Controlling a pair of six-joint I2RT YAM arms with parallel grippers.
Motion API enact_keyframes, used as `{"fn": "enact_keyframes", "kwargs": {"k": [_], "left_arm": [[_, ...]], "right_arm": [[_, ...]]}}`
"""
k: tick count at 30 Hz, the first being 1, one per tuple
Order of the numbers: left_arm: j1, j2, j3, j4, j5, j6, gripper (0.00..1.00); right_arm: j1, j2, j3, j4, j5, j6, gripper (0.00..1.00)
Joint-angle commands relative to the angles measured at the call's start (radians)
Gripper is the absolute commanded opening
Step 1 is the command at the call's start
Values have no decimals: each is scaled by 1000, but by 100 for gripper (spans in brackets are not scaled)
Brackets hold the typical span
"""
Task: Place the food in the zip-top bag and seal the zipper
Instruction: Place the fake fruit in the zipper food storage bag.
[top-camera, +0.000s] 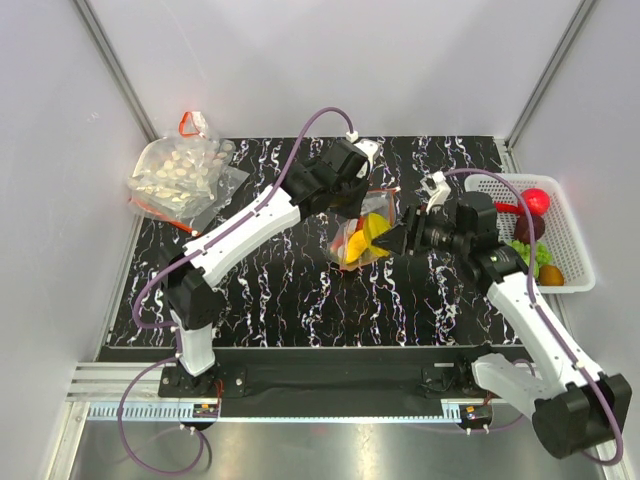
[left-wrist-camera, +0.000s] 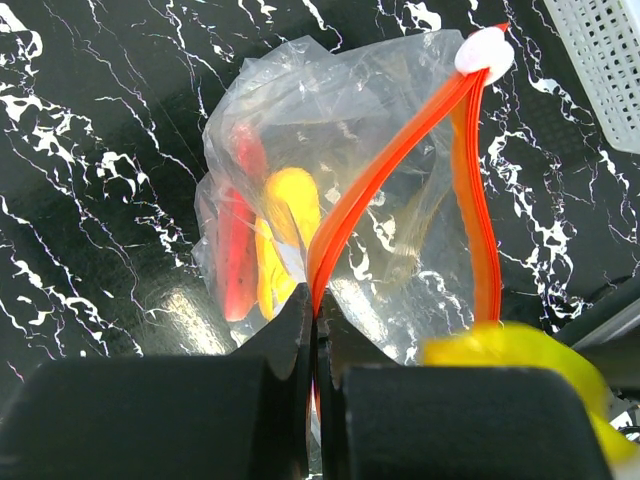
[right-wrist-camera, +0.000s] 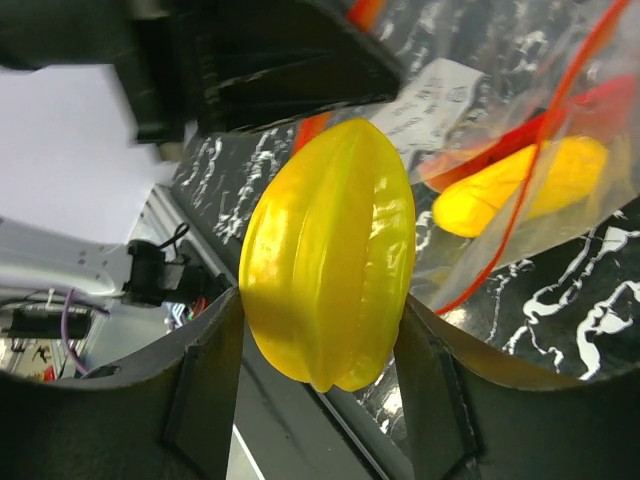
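The zip-top bag (top-camera: 356, 243) lies mid-table, clear and crinkly, with a red piece (left-wrist-camera: 235, 260) and a yellow piece (left-wrist-camera: 290, 210) of food inside. Its red-orange zipper (left-wrist-camera: 400, 150) gapes open, and a white slider (left-wrist-camera: 484, 50) sits at the far end. My left gripper (left-wrist-camera: 318, 320) is shut on the zipper's near end, lifting that edge of the mouth. My right gripper (right-wrist-camera: 318, 330) is shut on a yellow star fruit (right-wrist-camera: 330, 255). It holds the fruit right at the bag's mouth (right-wrist-camera: 560, 120), as the top view confirms (top-camera: 375, 228).
A white basket (top-camera: 575, 215) at the right table edge holds a red fruit (top-camera: 538, 200), green grapes and other food. A larger clear bag of whitish pieces (top-camera: 180, 172) lies at the back left. White walls enclose the black marbled table (top-camera: 270, 290).
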Motion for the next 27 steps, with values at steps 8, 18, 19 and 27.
{"fn": "enact_keyframes", "kwargs": {"k": [8, 18, 19, 27], "left_arm": [[28, -71, 8, 54, 63, -5, 0], [70, -105, -49, 82, 106, -13, 0], [70, -103, -49, 84, 105, -15, 0], [73, -100, -48, 91, 112, -21, 0]], "right_arm": [[110, 217, 194, 40, 300, 43, 48], [149, 118, 225, -50, 439, 32, 79], [147, 110, 229, -70, 455, 32, 75], [147, 127, 239, -199, 506, 12, 55]]}}
